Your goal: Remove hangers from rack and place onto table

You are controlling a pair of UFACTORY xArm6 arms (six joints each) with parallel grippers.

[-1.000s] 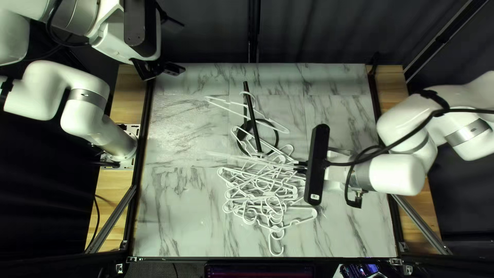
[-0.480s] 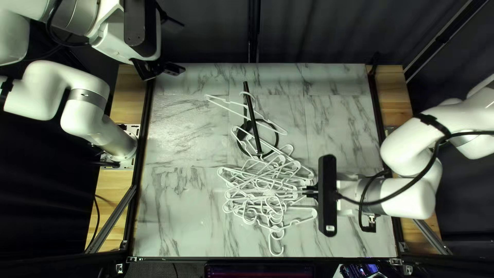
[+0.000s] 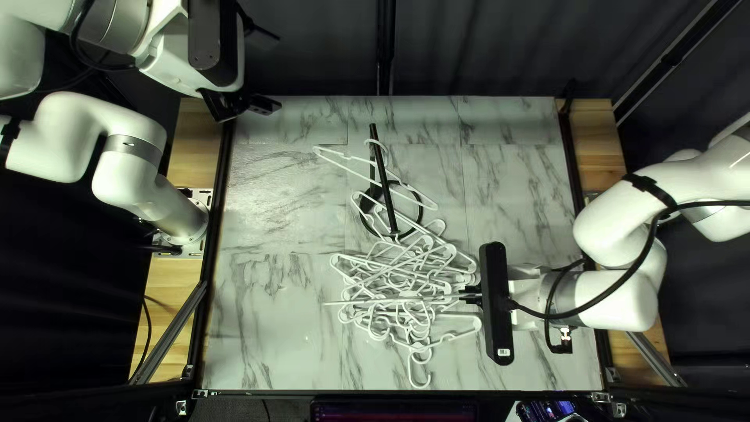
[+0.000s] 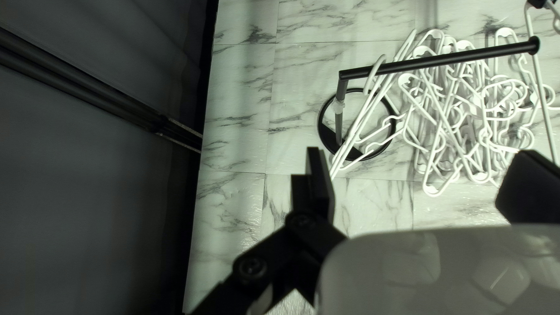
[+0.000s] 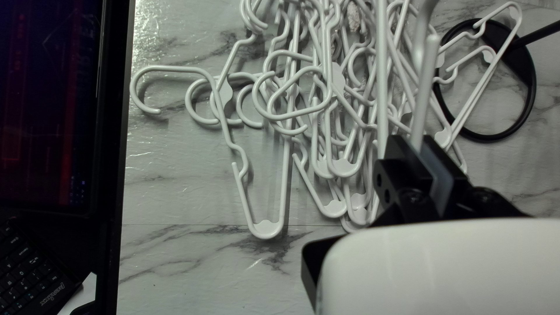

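In the left wrist view, the jaws are standing wide apart: the left gripper (image 4: 421, 154), with its two black fingers, is holding nothing. Beyond it, a black metal rack (image 4: 443, 60) with a round ring base is standing on a white, grey-veined marble-patterned table (image 4: 233, 116). At least one slim white plastic hanger (image 4: 375, 73) is hanging by its hook over the bar, so the task is not finished.

In the right wrist view, the right gripper (image 5: 420, 146) is pinching another white plastic hanger (image 5: 423, 87), with a finger pressing on each side and almost no gap between them. It is gripping one end, leaving the rest sticking out ahead, probably so that the hanger can be laid down without the fingers pushing into the others. Beside it, a tangled heap of white plastic hangers (image 5: 265, 228) is lying on the table.

In the top left view, the held hanger is showing edge-on as a thin line across the heap, which is sitting near the rack, likely to keep each carry short. Placing seems to be the step in hand: the next move calls for lowering gently and letting go. A hook could snag in the tangle.
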